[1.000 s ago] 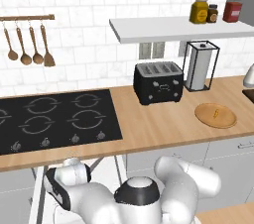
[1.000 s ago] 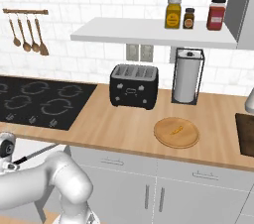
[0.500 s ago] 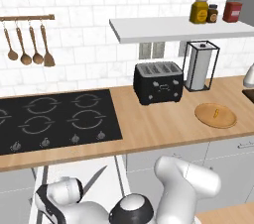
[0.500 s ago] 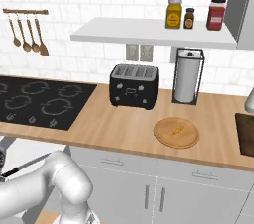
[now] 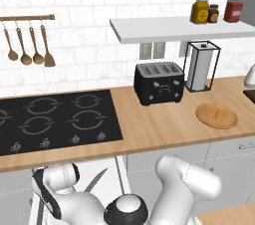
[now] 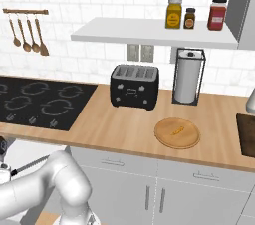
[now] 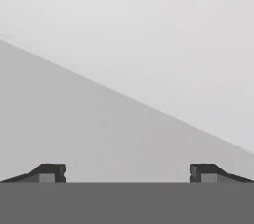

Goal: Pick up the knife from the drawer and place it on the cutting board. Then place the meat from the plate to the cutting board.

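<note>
So the knife [image 5: 94,181] is sitting down in the open drawer [image 5: 107,167] under the worktop [image 5: 149,124], just below the hob. Its long axis runs on a diagonal in the left base view, thin grey blade pointing up and to the right, the lower end hidden behind my arm. From the right side I can see a dark sliver of it [image 6: 30,165] low at the left, pointing roughly left to right.

My fingers [image 7: 127,173] are spread wide, nothing between them, and all they're facing is plain pale grey surface split by a slanted edge. Can't tell what that surface is.

Compared with a second ago, my arm has dropped a lot lower in front of the drawer, elbow now bulging at the bottom of the left view. The knife has moved towards me with the opening drawer.

The meat [image 5: 216,115] is a tiny orange sliver on the plate [image 5: 216,122], at the right end of the worktop, near the paper towel stand [image 5: 200,65]. The cutting board [image 6: 247,134] is just peeking in at the far right edge. Black toaster [image 5: 159,83] in the middle, jars [image 5: 200,10] on the shelf [image 5: 179,29], wooden spoons [image 5: 27,45] hanging on white tile.
</note>
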